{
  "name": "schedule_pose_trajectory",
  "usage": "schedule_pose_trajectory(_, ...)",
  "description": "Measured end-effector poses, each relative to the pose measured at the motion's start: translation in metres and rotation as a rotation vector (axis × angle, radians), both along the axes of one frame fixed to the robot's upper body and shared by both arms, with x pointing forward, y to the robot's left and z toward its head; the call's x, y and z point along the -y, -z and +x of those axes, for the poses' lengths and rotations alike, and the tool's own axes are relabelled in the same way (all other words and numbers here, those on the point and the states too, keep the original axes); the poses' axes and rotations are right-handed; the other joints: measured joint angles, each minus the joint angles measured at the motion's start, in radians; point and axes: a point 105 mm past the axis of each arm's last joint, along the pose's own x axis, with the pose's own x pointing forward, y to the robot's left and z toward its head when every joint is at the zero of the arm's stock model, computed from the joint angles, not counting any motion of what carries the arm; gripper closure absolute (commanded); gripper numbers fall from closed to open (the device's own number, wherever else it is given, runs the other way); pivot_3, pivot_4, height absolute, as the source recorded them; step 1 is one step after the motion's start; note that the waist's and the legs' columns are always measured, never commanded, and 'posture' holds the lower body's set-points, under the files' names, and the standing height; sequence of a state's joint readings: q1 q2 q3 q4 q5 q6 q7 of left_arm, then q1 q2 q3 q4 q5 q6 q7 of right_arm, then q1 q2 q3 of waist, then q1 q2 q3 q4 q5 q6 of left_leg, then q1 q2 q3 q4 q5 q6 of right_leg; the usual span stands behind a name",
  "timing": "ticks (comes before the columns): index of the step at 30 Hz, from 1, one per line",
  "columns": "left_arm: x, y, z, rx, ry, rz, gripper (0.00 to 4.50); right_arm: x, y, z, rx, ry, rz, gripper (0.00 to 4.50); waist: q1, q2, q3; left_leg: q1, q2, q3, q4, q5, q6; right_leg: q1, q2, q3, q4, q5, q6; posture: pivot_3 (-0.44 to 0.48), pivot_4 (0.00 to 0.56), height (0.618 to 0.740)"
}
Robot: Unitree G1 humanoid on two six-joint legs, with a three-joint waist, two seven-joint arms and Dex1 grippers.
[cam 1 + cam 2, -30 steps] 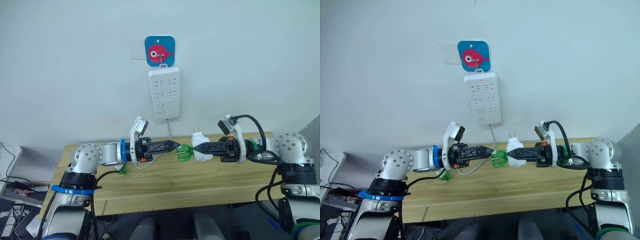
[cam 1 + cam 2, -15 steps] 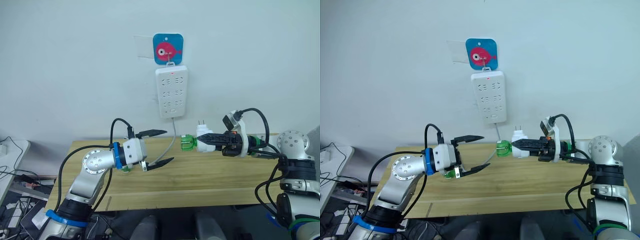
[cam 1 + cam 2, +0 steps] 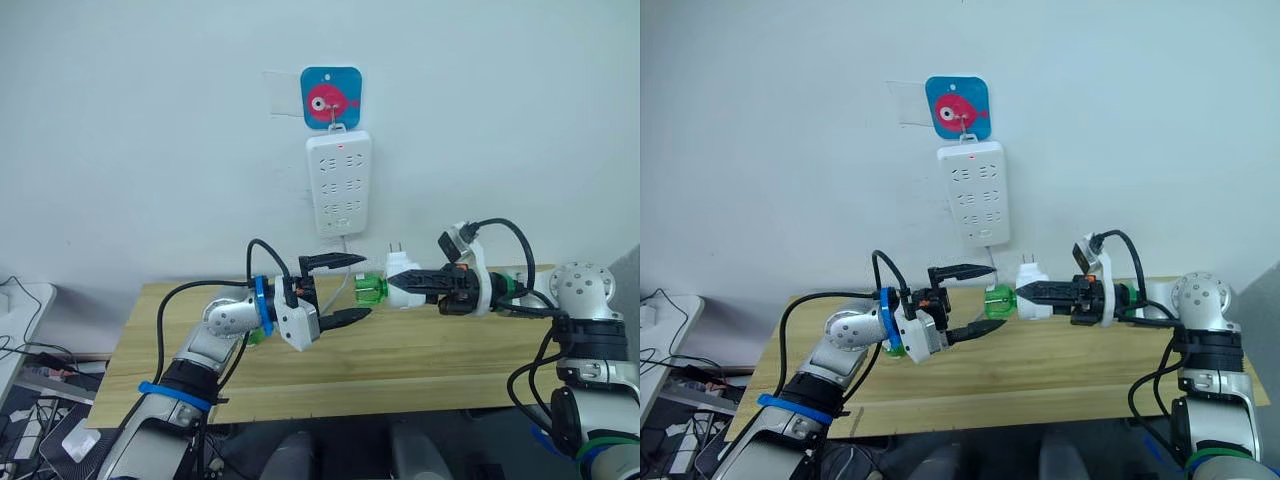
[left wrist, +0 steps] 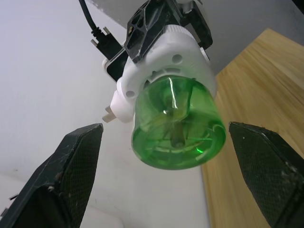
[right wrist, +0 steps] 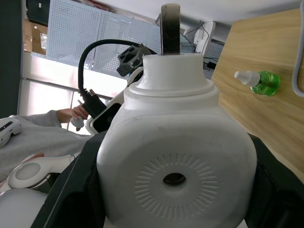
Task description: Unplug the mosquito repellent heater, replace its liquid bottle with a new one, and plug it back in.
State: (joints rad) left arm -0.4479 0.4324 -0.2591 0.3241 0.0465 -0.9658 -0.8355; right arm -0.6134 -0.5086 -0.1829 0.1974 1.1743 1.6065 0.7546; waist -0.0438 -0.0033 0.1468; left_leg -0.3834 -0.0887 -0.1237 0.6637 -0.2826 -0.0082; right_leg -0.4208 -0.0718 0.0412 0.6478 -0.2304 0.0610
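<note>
The white mosquito repellent heater (image 3: pixel 401 274) hangs in the air over the table, prongs up, with my right gripper (image 3: pixel 408 290) shut on it. A green liquid bottle (image 3: pixel 370 291) sticks out of the heater toward my left arm. My left gripper (image 3: pixel 358 287) is open, one finger above and one below the bottle's base, touching neither. In the left wrist view the bottle (image 4: pixel 178 128) sits between the two fingers (image 4: pixel 71 175) with gaps on both sides. The right wrist view shows the heater's round face (image 5: pixel 175 161).
A white power strip (image 3: pixel 340 185) hangs on the wall under a blue fish hook (image 3: pixel 331 97), its cable dropping to the wooden table (image 3: pixel 450 350). A second green bottle (image 5: pixel 260 81) stands on the table behind my left arm. A person's hand (image 5: pixel 66 114) shows beyond the table.
My left gripper turned and drew back from the bottle, then came up again; its open fingers now bracket the bottle's base. My right gripper still holds the heater at about the same spot.
</note>
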Motion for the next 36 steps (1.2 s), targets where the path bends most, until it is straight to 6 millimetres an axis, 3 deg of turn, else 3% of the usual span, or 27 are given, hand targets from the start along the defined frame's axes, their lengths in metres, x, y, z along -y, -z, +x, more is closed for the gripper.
schedule_pose_trajectory(2, 0.002, -0.001, -0.001, 0.006, 0.011, -0.001, 0.04, -0.001, -0.001, -0.001, 0.0, -0.004, 0.008, 1.5, -0.004, 0.0, 0.0, 0.0, 0.0, 0.0, 0.0, 0.0, 0.0, 0.0, 0.0, 0.0, 0.0, 0.0, 0.0, -0.099, 0.145, 0.74)
schedule_pose_trajectory(5, 0.004, -0.005, 0.0, 0.022, 0.016, -0.008, 0.62, -0.001, -0.001, -0.002, 0.001, -0.007, 0.008, 1.5, -0.008, 0.0, 0.0, 0.0, 0.0, 0.0, 0.0, 0.0, 0.0, 0.0, 0.0, 0.0, 0.0, 0.001, 0.001, -0.096, 0.143, 0.74)
schedule_pose_trajectory(10, 0.007, -0.001, -0.004, 0.02, 0.043, 0.008, 2.2, -0.001, -0.001, -0.002, 0.002, -0.007, 0.009, 1.5, -0.012, 0.0, 0.0, 0.0, 0.0, 0.0, 0.0, 0.0, 0.0, 0.0, 0.0, 0.0, 0.0, 0.001, 0.001, -0.092, 0.143, 0.74)
schedule_pose_trajectory(17, 0.007, 0.0, -0.005, -0.097, 0.043, 0.003, 2.27, -0.002, -0.001, -0.002, 0.001, -0.006, 0.002, 1.5, -0.013, 0.0, 0.0, 0.0, 0.0, 0.0, 0.0, 0.0, 0.001, 0.0, 0.001, 0.0, 0.0, 0.001, 0.001, -0.087, 0.149, 0.74)
schedule_pose_trajectory(22, 0.011, -0.001, -0.009, -0.574, 0.036, -0.067, 2.27, 0.001, -0.001, -0.002, 0.007, -0.004, -0.01, 1.5, -0.016, 0.0, 0.0, 0.0, 0.0, -0.002, 0.0, 0.0, 0.001, 0.0, 0.002, -0.001, 0.0, 0.0, 0.002, -0.083, 0.157, 0.74)
schedule_pose_trajectory(28, 0.008, -0.014, -0.025, -1.479, 0.15, -0.156, 2.27, -0.001, -0.012, -0.016, 0.073, -0.083, -0.017, 1.5, -0.025, -0.001, 0.002, 0.001, 0.001, -0.003, 0.001, 0.0, 0.002, 0.001, 0.007, -0.001, 0.002, -0.001, 0.004, -0.085, 0.163, 0.74)
schedule_pose_trajectory(30, 0.005, -0.014, -0.03, -1.704, 0.192, -0.185, 2.27, -0.003, -0.012, -0.019, 0.074, -0.102, -0.015, 1.5, -0.029, -0.002, 0.003, 0.001, 0.001, -0.004, 0.001, 0.0, 0.002, 0.001, 0.008, -0.001, 0.002, -0.002, 0.004, -0.087, 0.163, 0.74)
schedule_pose_trajectory(32, 0.001, -0.013, -0.032, -1.873, 0.22, -0.202, 2.27, -0.006, -0.012, -0.021, 0.076, -0.12, -0.014, 1.5, -0.031, -0.003, 0.005, 0.001, 0.002, -0.003, 0.001, 0.0, 0.001, 0.001, 0.009, -0.001, 0.001, -0.001, 0.004, -0.091, 0.168, 0.74)
schedule_pose_trajectory(36, -0.004, -0.012, -0.036, -2.011, 0.252, -0.194, 2.27, -0.01, -0.01, -0.024, 0.077, -0.143, -0.015, 1.5, -0.032, -0.004, 0.007, 0.001, 0.004, -0.003, 0.001, 0.001, 0.001, 0.001, 0.01, 0.0, 0.001, -0.001, 0.003, -0.1, 0.175, 0.74)
